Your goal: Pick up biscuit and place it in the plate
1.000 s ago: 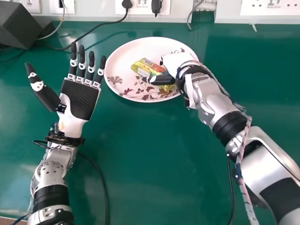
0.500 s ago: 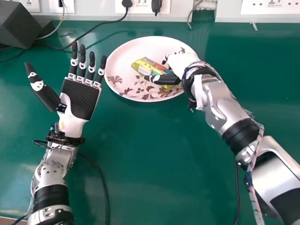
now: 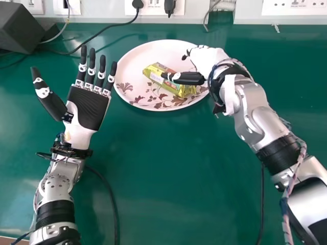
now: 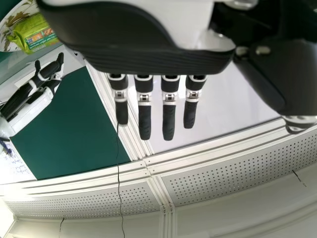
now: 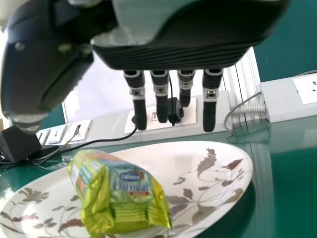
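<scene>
Biscuit [image 3: 155,73] lies on the plate [image 3: 135,58], near the released, straight fingers of the right hand [image 3: 208,58]. Left hand [image 3: 87,107] holds nothing, its extended fingers just beside the plate.

There's one biscuit pack [image 3: 159,74], one plate [image 3: 135,61], one table [image 3: 153,168], one dark box [image 3: 20,28], two plugs [image 3: 138,4], one left hand [image 3: 89,109], one right hand [image 3: 207,58].

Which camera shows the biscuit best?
The right wrist view: the biscuit is large and close there, its wrapper's front plain to see. The head view shows it from above on the plate, partly covered by the right hand. The left wrist view shows it small.
</scene>
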